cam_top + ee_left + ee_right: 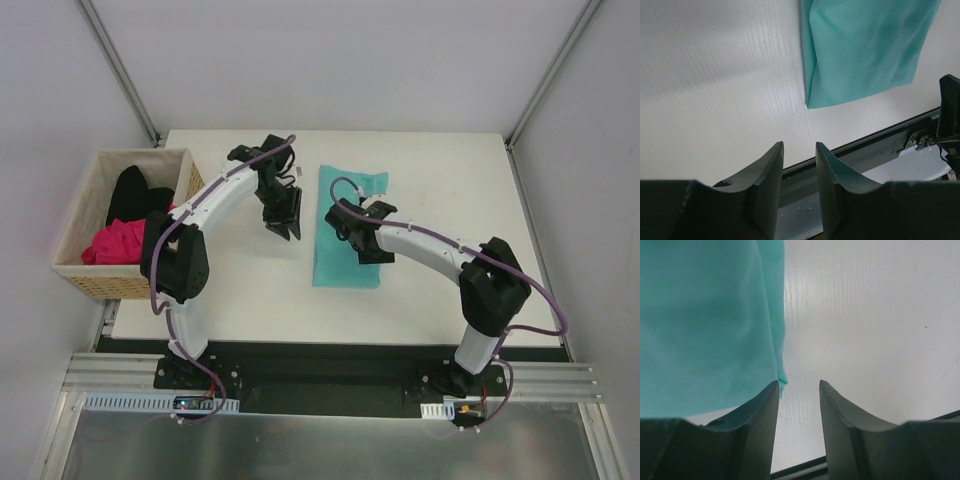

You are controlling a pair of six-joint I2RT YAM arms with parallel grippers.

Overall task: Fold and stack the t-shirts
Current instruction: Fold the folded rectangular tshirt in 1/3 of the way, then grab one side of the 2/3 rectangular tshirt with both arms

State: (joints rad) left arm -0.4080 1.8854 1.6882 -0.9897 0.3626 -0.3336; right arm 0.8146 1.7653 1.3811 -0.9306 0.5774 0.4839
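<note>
teal t-shirt (335,250), folded, flat at centre of table (450,180). left gripper (799,162) just off its 9 o'clock edge, right gripper (799,402) above its 4 o'clock edge; both pairs of fingers narrowly parted, holding nothing. pink t-shirt (115,243) and black t-shirt (128,190), apparently crumpled, in basket (95,282) at 9 o'clock.

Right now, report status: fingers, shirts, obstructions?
Fingers apart, empty, on left gripper beside teal shirt and right gripper above its edge. Waiting: pink shirt, black shirt in basket. Nothing blocking.
</note>
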